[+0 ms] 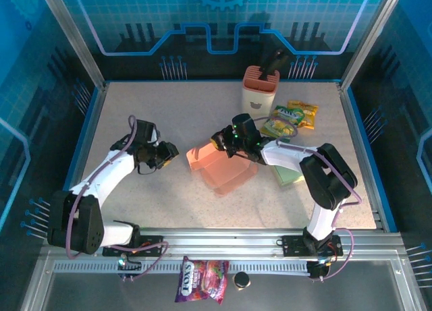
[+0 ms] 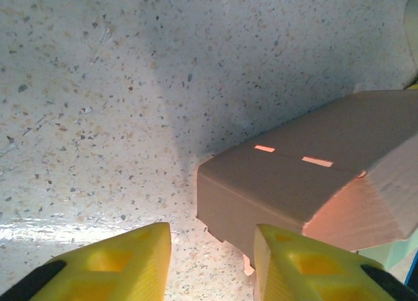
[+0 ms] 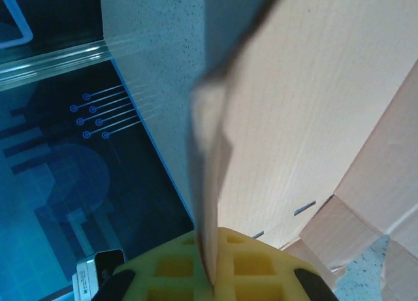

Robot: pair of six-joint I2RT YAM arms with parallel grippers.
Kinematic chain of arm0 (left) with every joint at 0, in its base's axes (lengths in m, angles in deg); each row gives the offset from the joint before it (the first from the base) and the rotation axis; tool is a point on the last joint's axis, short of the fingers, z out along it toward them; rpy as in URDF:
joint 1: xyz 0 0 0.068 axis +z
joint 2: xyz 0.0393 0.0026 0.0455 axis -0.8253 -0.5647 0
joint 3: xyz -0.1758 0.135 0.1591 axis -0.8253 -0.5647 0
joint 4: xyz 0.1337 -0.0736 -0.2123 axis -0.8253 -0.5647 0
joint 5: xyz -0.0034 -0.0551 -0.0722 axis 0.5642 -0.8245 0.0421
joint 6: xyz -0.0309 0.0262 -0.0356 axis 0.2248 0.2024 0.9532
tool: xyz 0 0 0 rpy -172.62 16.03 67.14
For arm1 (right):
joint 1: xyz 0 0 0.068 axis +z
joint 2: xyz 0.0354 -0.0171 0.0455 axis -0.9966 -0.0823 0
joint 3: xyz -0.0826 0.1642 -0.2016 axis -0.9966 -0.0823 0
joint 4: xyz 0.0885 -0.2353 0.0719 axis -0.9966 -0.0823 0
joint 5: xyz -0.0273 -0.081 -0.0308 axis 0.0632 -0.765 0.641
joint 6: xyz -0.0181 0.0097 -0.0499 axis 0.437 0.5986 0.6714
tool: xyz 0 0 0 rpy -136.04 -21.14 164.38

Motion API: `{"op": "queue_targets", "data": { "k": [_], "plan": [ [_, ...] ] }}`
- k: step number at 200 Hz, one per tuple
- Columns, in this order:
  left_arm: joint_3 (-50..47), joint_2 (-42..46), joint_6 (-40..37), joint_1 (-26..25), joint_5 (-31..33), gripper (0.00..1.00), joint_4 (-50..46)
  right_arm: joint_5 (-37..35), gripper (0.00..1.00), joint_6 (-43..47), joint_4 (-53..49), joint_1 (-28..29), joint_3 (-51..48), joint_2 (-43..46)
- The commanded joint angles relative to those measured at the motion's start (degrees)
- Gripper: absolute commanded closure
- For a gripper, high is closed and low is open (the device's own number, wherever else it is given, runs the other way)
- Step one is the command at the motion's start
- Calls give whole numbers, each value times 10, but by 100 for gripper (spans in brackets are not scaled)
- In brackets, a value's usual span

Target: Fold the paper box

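Table (image 1: 135, 115): speckled pale top, under both claws.
Paper box (image 1: 226, 171): salmon cardboard, partly folded and lying between the two claws. Its near wall with two slits stands just ahead of the left claw in the left wrist view (image 2: 294, 177). One thin flap runs edge-on into the right claw in the right wrist view (image 3: 313, 105).
Tub (image 1: 260, 88): cream with a pink top and a dark handle sticking out, beyond the right claw and well apart from it.
Candy bag (image 1: 202, 280): purple and red, on the front rail, far from both claws.
Snack packets (image 1: 290, 119): yellow-green, near the right claw on its outer side.
Left claw (image 1: 169, 154) (image 2: 212, 242): yellow fingers spread apart, nothing between them, box corner just beside one finger.
Right claw (image 1: 226, 141) (image 3: 210, 245): fingers pressed together on the box flap.
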Motion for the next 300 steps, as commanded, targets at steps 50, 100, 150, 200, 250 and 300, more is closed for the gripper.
{"op": "queue_targets", "data": {
  "k": [50, 100, 150, 200, 250, 300],
  "plan": [
    [-55, -9, -89, 5, 1, 64, 64, 21, 100, 25, 30, -3, -14, -12],
    [-62, -31, -155, -31, -13, 63, 105, 28, 100, 26, 40, -3, -4, -23],
    [-68, -54, -202, -85, 17, 60, 153, 28, 100, 20, 44, -2, 0, -27],
    [-76, -62, -220, -115, 20, 59, 186, 30, 100, 17, 49, -4, 7, -29],
    [-83, -62, -206, -135, 33, 56, 203, 28, 100, 16, 55, -6, 3, -25],
    [-93, -59, -198, -157, 46, 55, 219, 26, 100, 17, 92, -5, -12, -21]
  ]
}}
